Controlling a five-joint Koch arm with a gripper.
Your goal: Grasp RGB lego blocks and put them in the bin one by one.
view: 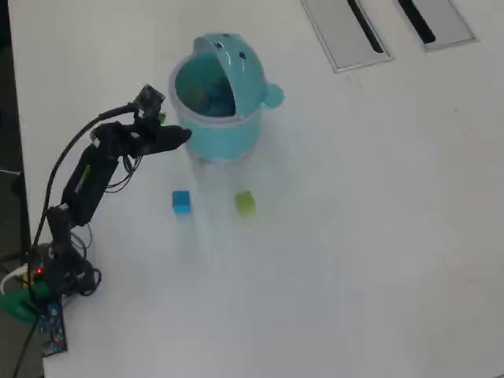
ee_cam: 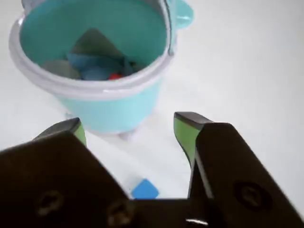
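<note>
Overhead view, left to right. The arm's base [view: 55,276] is seen at the left table edge, with cabling beside it. The arm is extended up and to the right, and the gripper [view: 179,135] is held just beside the left wall of the bin [view: 228,142]; whether it touches cannot be told.

In the wrist view the gripper [ee_cam: 128,124] is seen with both green-padded jaws spread well apart and nothing between them: released, empty.

The bin, teal and round, is stood upright with its domed lid [view: 240,67] flipped up and back; two dark dots are seen on the lid, and a small round knob [view: 272,95] on the bin's right side. In the wrist view the bin [ee_cam: 109,107] is seen open from above, and a small red patch [ee_cam: 114,76], taken to be the red block, is noted on its floor among blurred blue and grey shapes.

On the white table [view: 354,236], below the bin, the blue block [view: 181,201] is noted, and just right of it, apart, the yellow-green block [view: 245,203]. The blue block [ee_cam: 145,189] is also seen in the wrist view, below the open jaws.

At the upper right, two flat grey slotted panels [view: 346,31] are noted, well apart from the bin.
</note>
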